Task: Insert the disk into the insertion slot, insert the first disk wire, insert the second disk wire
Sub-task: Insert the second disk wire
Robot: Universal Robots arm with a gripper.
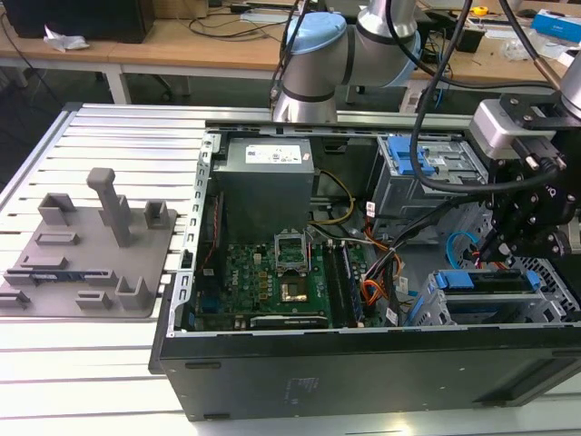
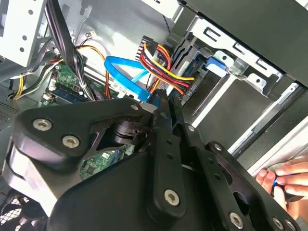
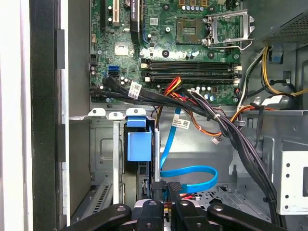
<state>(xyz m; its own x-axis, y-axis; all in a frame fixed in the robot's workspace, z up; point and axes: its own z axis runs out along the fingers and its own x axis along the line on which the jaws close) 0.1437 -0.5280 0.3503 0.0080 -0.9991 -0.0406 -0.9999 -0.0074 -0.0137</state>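
The disk (image 1: 486, 282), in its blue caddy (image 3: 139, 147), sits inside the grey insertion slot (image 1: 552, 304) at the exterior view's right of the open computer case. Above it hangs my gripper (image 1: 501, 252), its black fingers (image 3: 158, 188) close together. The second disk wire (image 3: 192, 172), a light-blue flat cable (image 2: 120, 72), loops back to the fingertips and ends between them. The first disk wire (image 2: 166, 67), a red and dark bundle, runs to a black connector (image 2: 190, 89) at the disk's end. My gripper (image 2: 167, 107) is shut on the blue cable's end.
A person's hand (image 2: 288, 180) rests at the case's edge beside the cage. A thick black cable bundle (image 3: 231, 130) crosses the case above the motherboard (image 1: 272, 282). The larger grey bay with a blue latch (image 1: 422, 163) stands behind. A grey fixture plate (image 1: 86, 259) lies outside the case.
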